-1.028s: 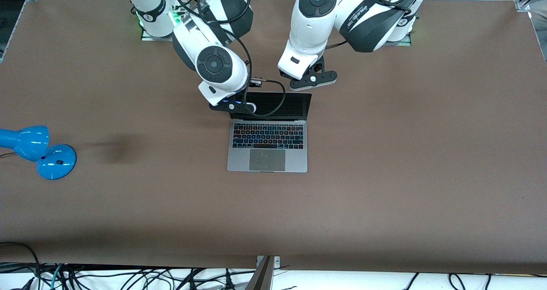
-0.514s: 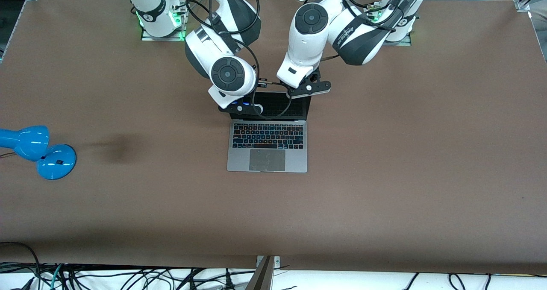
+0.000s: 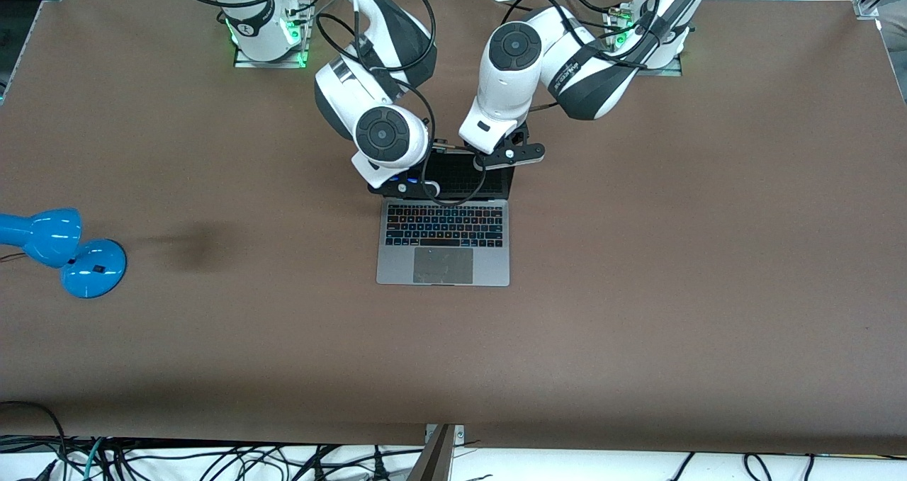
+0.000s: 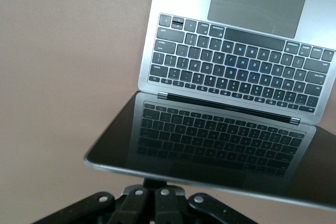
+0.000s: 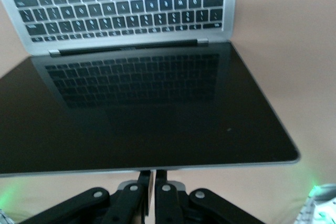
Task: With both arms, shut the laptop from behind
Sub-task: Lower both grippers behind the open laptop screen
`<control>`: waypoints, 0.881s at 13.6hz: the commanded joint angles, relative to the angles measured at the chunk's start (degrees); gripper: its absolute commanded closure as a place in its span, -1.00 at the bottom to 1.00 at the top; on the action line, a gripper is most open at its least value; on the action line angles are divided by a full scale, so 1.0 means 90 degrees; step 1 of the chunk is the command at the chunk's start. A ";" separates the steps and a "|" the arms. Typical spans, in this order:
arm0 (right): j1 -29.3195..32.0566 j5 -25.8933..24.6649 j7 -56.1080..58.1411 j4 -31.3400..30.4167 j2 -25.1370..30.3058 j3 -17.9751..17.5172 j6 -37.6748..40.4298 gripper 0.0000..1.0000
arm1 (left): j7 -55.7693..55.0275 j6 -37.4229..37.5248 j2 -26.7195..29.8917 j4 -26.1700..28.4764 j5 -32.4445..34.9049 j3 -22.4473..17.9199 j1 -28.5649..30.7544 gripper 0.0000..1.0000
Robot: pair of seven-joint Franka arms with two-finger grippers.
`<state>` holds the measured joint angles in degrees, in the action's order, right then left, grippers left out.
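Observation:
The laptop (image 3: pixel 443 265) lies open at the middle of the table, its silver base and black keyboard nearer the front camera and its dark screen (image 3: pixel 471 176) raised toward the robots' bases. My left gripper (image 3: pixel 506 156) is shut at the lid's top edge, at the corner toward the left arm's end. My right gripper (image 3: pixel 397 183) is shut at the corner toward the right arm's end. In the left wrist view the shut left gripper (image 4: pixel 152 186) disappears under the screen's rim (image 4: pixel 210 179). In the right wrist view the right gripper (image 5: pixel 154 174) does the same under the screen (image 5: pixel 142 114). Both sets of fingertips are hidden.
A blue desk lamp (image 3: pixel 64 251) lies near the table's edge at the right arm's end. Loose black cables (image 3: pixel 212 460) hang past the table's front edge. A cable loop (image 3: pixel 453 183) from the right arm's wrist dangles over the screen.
Both hands have moved down at the laptop's lid. The left hand came from above the lid's corner to its top edge. The right hand shifted toward the screen's middle.

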<state>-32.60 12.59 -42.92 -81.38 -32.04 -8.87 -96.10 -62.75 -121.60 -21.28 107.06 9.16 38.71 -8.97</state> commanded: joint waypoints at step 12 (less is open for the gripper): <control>0.0067 -0.0324 0.0170 -0.0011 0.0025 -0.0020 -0.0932 0.82 | 0.0185 -0.0395 -0.0369 -0.0351 0.0457 -0.0248 0.0157 1.00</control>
<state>-32.34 10.97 -42.07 -81.37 -32.05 -8.75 -102.40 -61.58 -124.95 -22.05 106.95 11.23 36.86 -7.65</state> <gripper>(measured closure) 0.907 0.991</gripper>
